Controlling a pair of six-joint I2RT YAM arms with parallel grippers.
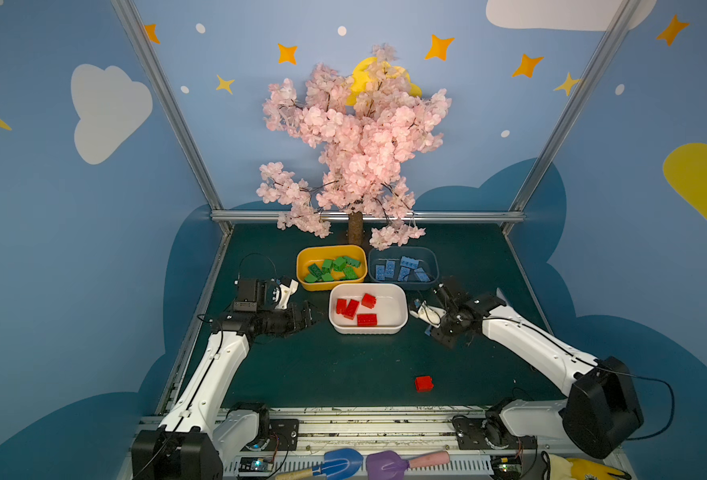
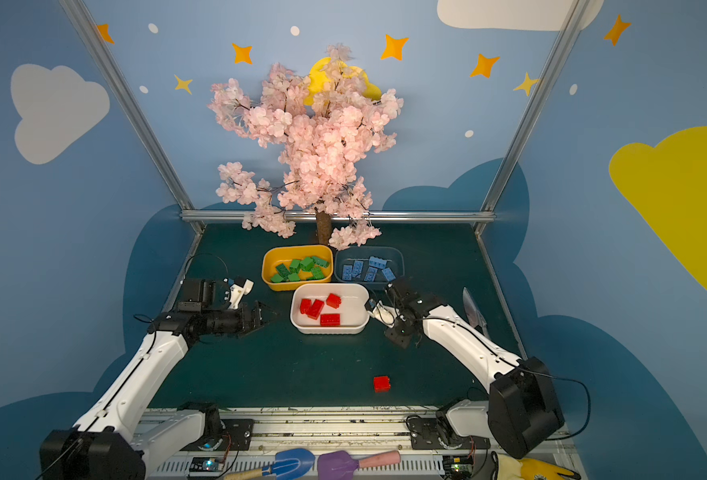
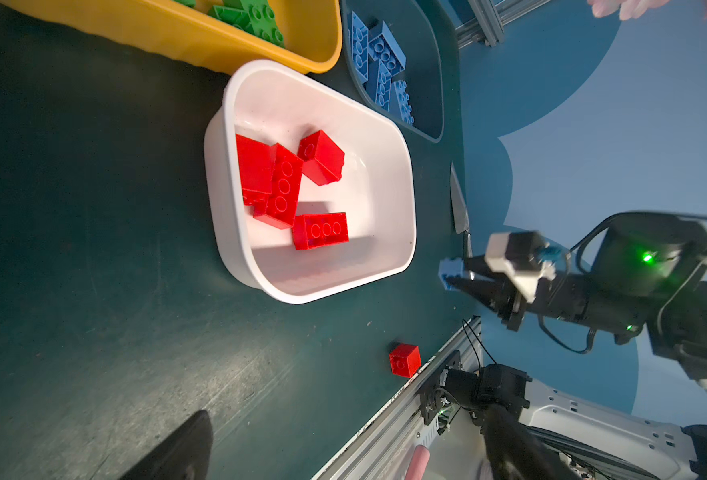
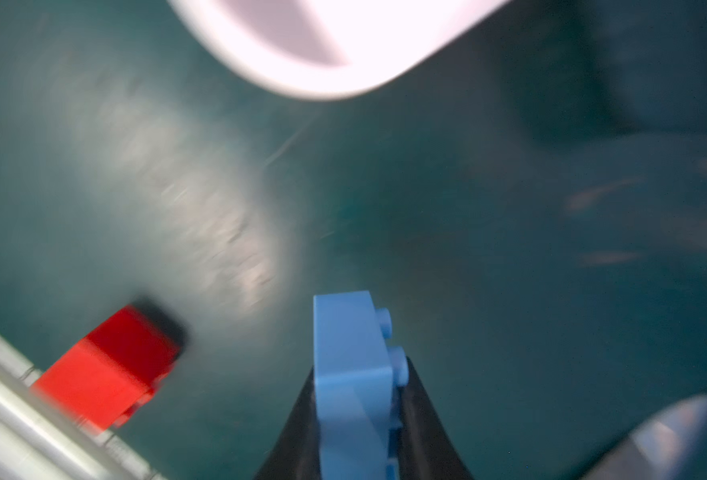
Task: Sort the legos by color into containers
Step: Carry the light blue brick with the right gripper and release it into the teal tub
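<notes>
A light blue brick is clamped in the jaws of the right gripper, just beside the right end of the white tub and near the blue tub. Its long axis runs along the jaws, studs sideways, one end jutting past the tips. Open bench lies toward the front rail, bar one red brick. The right wrist view is blurred and cuts off the blue brick's rear. The left gripper hangs left of the white tub, jaws apart.
</notes>
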